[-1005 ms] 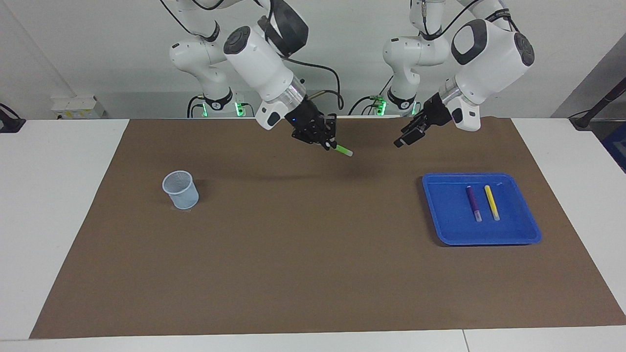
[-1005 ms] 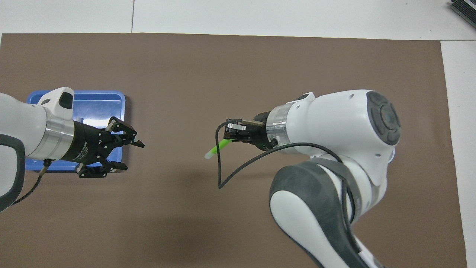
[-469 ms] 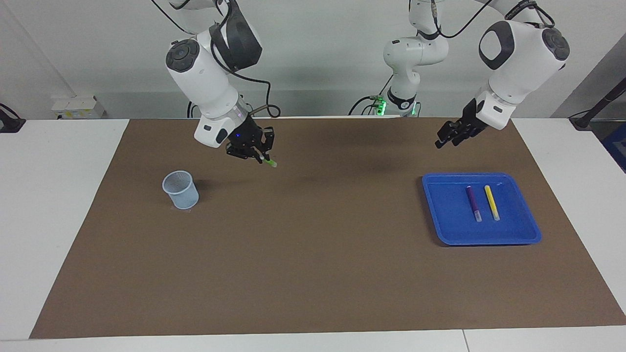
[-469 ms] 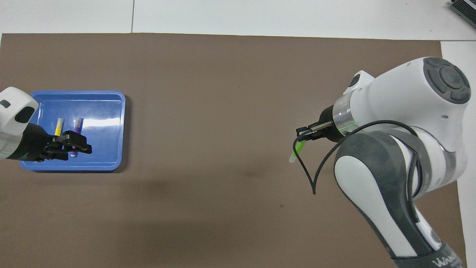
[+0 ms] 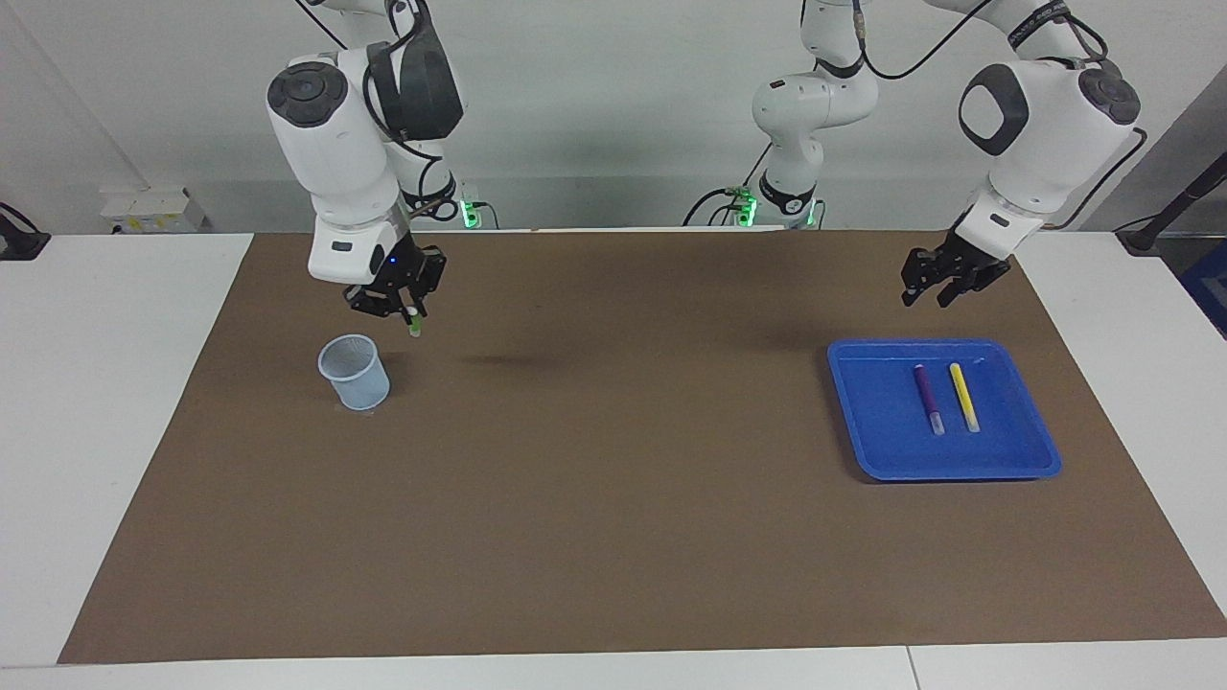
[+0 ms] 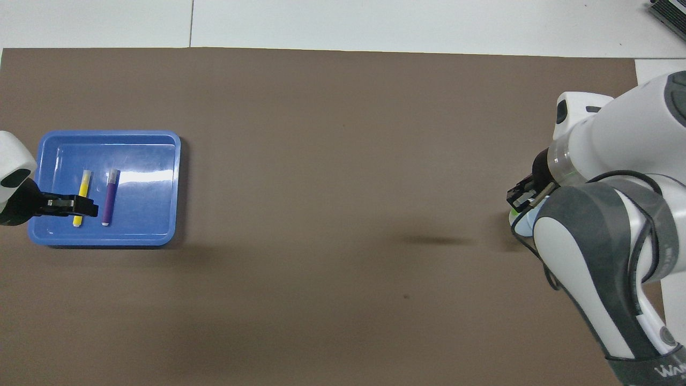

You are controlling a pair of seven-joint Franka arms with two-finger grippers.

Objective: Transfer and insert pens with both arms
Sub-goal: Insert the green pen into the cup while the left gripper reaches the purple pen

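Note:
My right gripper (image 5: 405, 310) is shut on the green pen (image 5: 413, 324), which hangs tip down just above the pale blue mesh cup (image 5: 354, 372), beside the cup's rim and nearer the robots. In the overhead view the right arm covers most of the cup, and the right gripper (image 6: 521, 197) shows only a sliver of the green pen (image 6: 513, 213). The purple pen (image 5: 928, 395) (image 6: 110, 195) and the yellow pen (image 5: 963, 395) (image 6: 84, 185) lie side by side in the blue tray (image 5: 868, 412) (image 6: 144, 214). My left gripper (image 5: 928, 295) (image 6: 72, 206) is open and empty, raised by the tray.
A brown mat (image 5: 613, 498) covers the table between the cup and the tray. White table surface borders it at both ends.
My right gripper has carried the green pen from the middle toward the right arm's end, to the cup, and turned it tip down. My left gripper has drawn back to the tray.

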